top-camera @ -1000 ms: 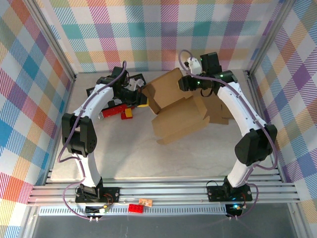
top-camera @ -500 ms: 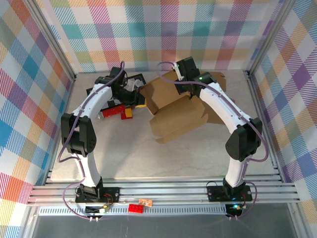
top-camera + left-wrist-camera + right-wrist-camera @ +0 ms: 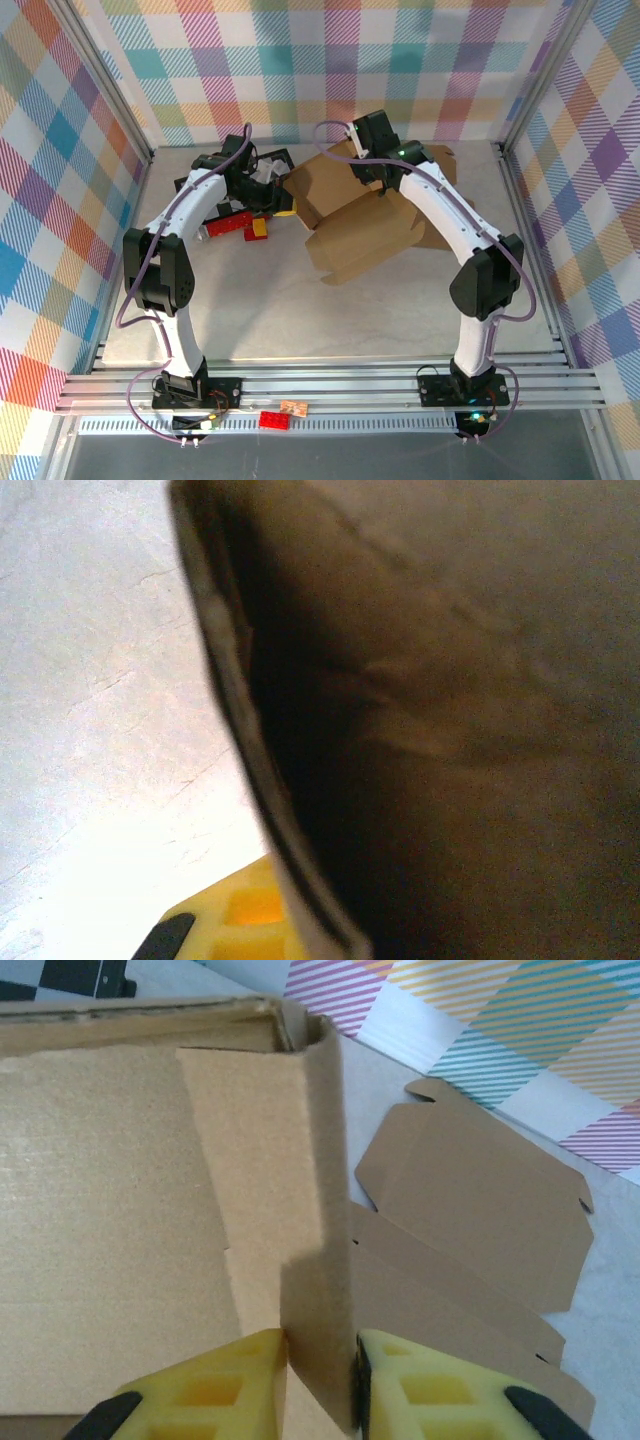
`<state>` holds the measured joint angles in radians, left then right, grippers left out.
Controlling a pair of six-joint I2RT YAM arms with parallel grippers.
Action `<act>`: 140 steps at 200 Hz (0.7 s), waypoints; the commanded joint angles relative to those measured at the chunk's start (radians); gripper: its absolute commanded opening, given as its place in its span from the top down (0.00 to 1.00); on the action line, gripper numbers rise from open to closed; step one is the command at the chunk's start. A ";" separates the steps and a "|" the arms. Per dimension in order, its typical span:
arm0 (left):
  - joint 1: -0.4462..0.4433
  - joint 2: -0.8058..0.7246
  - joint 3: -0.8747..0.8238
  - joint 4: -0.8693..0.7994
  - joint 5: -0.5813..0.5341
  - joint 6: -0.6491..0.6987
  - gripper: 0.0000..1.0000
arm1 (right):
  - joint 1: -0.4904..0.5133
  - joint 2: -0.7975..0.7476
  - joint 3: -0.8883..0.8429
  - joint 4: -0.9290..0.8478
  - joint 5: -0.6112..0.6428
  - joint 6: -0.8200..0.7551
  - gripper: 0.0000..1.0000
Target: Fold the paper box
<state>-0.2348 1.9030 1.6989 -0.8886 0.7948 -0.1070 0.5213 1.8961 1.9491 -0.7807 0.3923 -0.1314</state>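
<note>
The brown paper box (image 3: 355, 225) lies open in the middle of the table, its flaps spread. My left gripper (image 3: 283, 192) is shut on the box's left edge. In the left wrist view the dark cardboard (image 3: 450, 730) sits right against the lens, with one yellow finger (image 3: 235, 920) beside its edge. My right gripper (image 3: 378, 180) is over the box's back part. There its yellow fingers (image 3: 230, 1390) straddle an upright cardboard wall (image 3: 320, 1210), which they do not grip. The box floor (image 3: 110, 1220) spreads out to the left of that wall.
Flat cardboard blanks (image 3: 470, 1210) lie on the table just right of the box. Red (image 3: 228, 224) and yellow (image 3: 259, 229) blocks sit under the left arm. A black object (image 3: 272, 158) is at the back left. Checked walls enclose the table.
My right gripper has swung left from the box's right side to its back wall and now has the wall between its fingers. The box shifted slightly. The left arm has held still.
</note>
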 commanded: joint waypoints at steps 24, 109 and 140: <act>-0.003 -0.030 0.028 -0.009 0.032 0.029 1.00 | -0.020 0.039 0.069 -0.046 -0.062 0.016 0.68; -0.003 -0.035 0.025 -0.019 0.025 0.035 1.00 | -0.052 0.073 0.110 -0.061 -0.239 0.026 0.68; -0.003 -0.038 0.021 -0.021 0.022 0.035 1.00 | -0.053 0.070 0.112 -0.061 -0.220 0.026 0.82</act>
<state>-0.2348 1.9026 1.6989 -0.8993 0.7849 -0.0959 0.4629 1.9667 2.0247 -0.8326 0.2066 -0.1101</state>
